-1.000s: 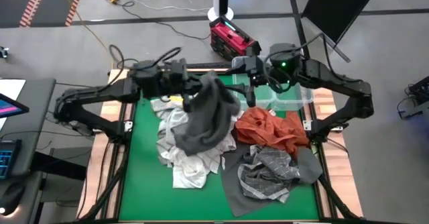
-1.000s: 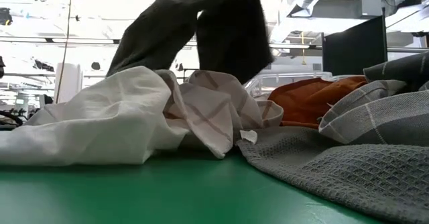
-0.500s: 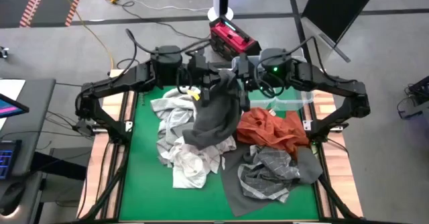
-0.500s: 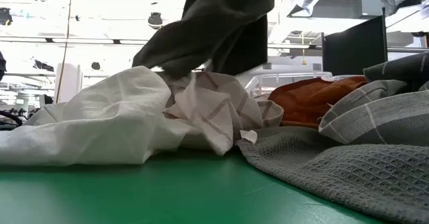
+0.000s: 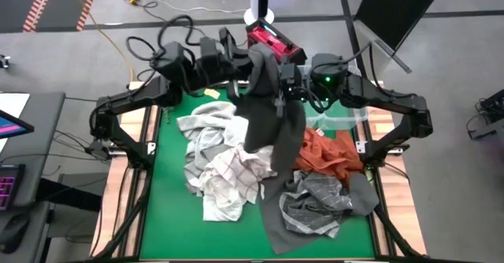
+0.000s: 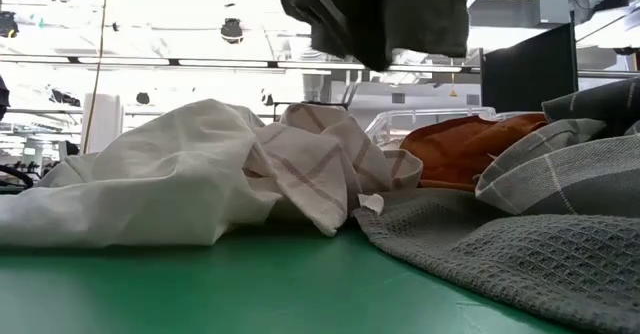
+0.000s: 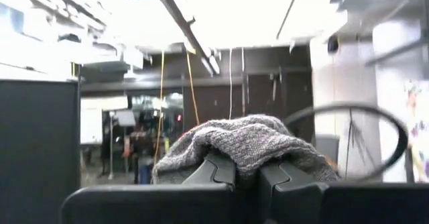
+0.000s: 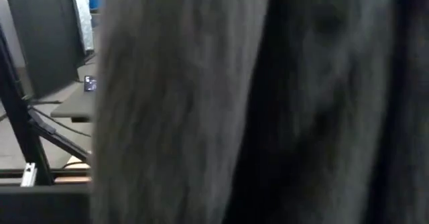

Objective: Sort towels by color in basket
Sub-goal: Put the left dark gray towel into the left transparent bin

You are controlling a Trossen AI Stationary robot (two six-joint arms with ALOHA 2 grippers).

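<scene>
The left gripper's (image 7: 244, 174) jaws are pinched tight on the soft dark grey towel (image 5: 268, 109), holding it high at the back of the green surface (image 5: 169, 208). The right gripper (image 5: 293, 82) is just beside the hanging cloth; its jaws are partly open. Below, the rust-orange towel (image 5: 323, 154) lies near a clear plastic basket (image 5: 346, 120), but the white checked towel (image 5: 228, 176) and grey checked towel (image 5: 315, 200) lie in messy heaps. Most sorting looks left to do.
</scene>
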